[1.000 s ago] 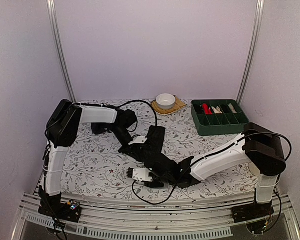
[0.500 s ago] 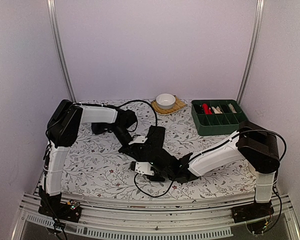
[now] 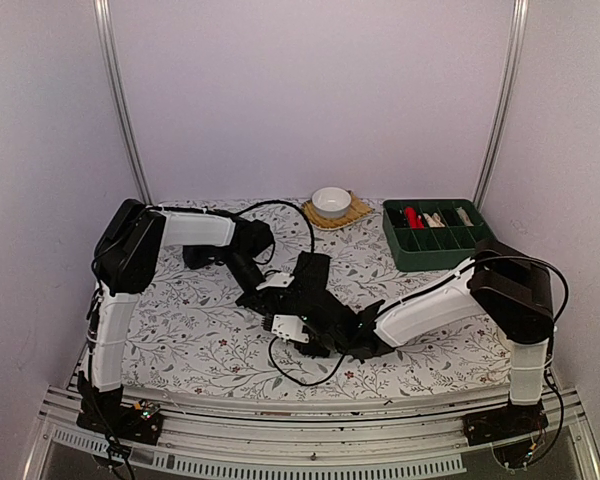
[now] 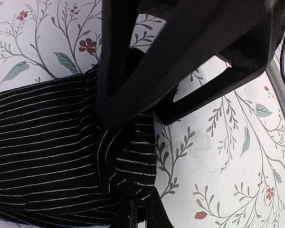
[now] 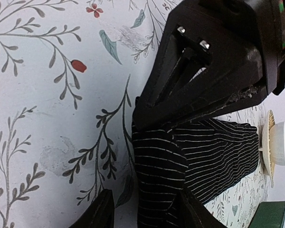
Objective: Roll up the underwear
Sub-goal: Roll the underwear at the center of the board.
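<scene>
The underwear (image 3: 315,285) is soft black cloth with thin pale stripes. It lies as a long crumpled band on the floral surface (image 3: 200,320), running diagonally from the middle toward the near edge. Its far end lies fairly flat and broad, and the nearer part is bunched and folded over. 1 gathered fold is pinched in the closed jaws of the left gripper (image 4: 133,116). Whether this is 1 piece or 2 cannot be told.

The top camera is looking down from above and behind the arm bases (image 3: 115,415), taking in the whole table (image 3: 180,330). Both wrist cameras are hovering close over its floral surface — each is framing the same striped underwear (image 4: 47,142), the right one also catching the white bowl (image 5: 279,142).
</scene>
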Available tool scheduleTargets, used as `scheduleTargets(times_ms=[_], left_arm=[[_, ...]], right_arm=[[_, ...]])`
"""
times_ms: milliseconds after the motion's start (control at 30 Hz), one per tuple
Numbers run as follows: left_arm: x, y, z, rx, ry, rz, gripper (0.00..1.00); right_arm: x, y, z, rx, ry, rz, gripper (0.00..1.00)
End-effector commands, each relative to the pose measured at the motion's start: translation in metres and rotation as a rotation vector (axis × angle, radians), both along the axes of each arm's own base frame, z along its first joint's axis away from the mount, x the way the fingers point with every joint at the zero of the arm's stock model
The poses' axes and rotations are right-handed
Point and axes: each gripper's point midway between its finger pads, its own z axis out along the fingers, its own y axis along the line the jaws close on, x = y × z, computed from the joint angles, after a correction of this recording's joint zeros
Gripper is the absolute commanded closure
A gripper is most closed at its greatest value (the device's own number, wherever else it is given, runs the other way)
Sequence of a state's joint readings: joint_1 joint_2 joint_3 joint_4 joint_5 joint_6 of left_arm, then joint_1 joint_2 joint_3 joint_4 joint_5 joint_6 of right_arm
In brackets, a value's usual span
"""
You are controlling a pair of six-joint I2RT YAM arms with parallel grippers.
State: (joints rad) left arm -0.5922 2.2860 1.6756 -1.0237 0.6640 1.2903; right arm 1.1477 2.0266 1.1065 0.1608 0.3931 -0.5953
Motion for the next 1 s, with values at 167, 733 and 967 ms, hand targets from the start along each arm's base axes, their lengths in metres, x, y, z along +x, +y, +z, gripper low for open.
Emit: scheduleTargets(times_ms=[167, 733, 967], left_arm=[[-0.015, 0.026, -0.032, 0.142, 0.078, -0.013, 1.0], [-0.011, 0.026, -0.008, 0.062, -0.055, -0.008, 0.7], [-0.012, 0.034, 0.012, 0.003, -0.184, 0.008, 0.38]], right_arm=[[0.003, -0.009, -0.027, -0.066, 0.056, -0.028, 0.55], [-0.019, -0.006, -0.03, 0.081, 0.486, -0.011, 0.97], [-0.025, 0.001, -0.023, 0.139, 0.66, 0.007, 0.97]])
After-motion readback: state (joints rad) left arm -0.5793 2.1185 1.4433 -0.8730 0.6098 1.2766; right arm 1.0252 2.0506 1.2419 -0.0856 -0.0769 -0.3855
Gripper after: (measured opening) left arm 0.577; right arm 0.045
